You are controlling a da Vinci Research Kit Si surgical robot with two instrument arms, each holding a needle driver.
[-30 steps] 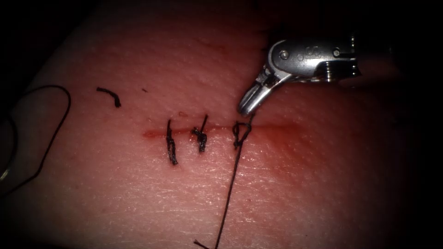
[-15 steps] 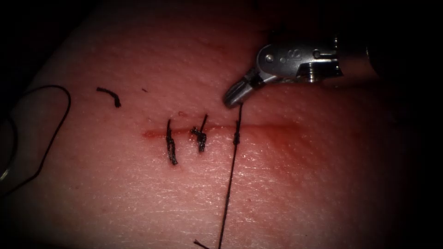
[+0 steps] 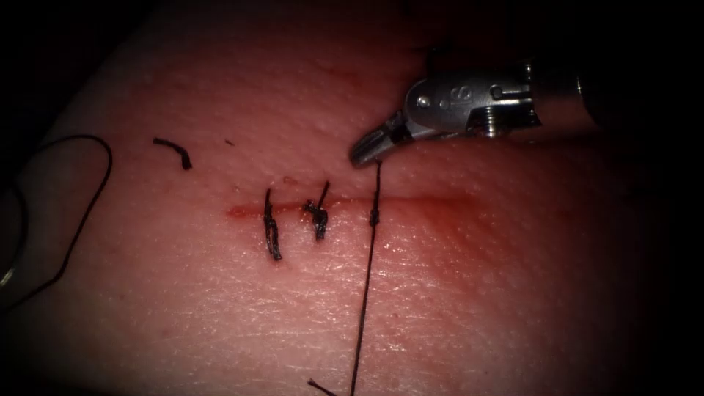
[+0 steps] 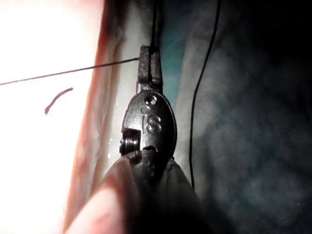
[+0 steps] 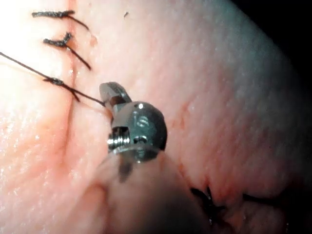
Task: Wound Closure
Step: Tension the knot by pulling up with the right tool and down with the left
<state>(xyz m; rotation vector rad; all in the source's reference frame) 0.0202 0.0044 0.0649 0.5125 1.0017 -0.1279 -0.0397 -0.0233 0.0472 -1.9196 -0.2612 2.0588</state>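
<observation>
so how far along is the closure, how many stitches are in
Two short dark tied stitches already sit across the reddish cut in the pale pork-belly tissue. A third small dark knot is in hand: the silver right tool holds its short black thread end, and the dark left tool holds the long black strand. The cut's right stretch remains unstitched.

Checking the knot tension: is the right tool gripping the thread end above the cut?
Touching. In the endoscope view the thread runs straight up from the knot into the right tool, whose shut jaws hold its end.
</observation>
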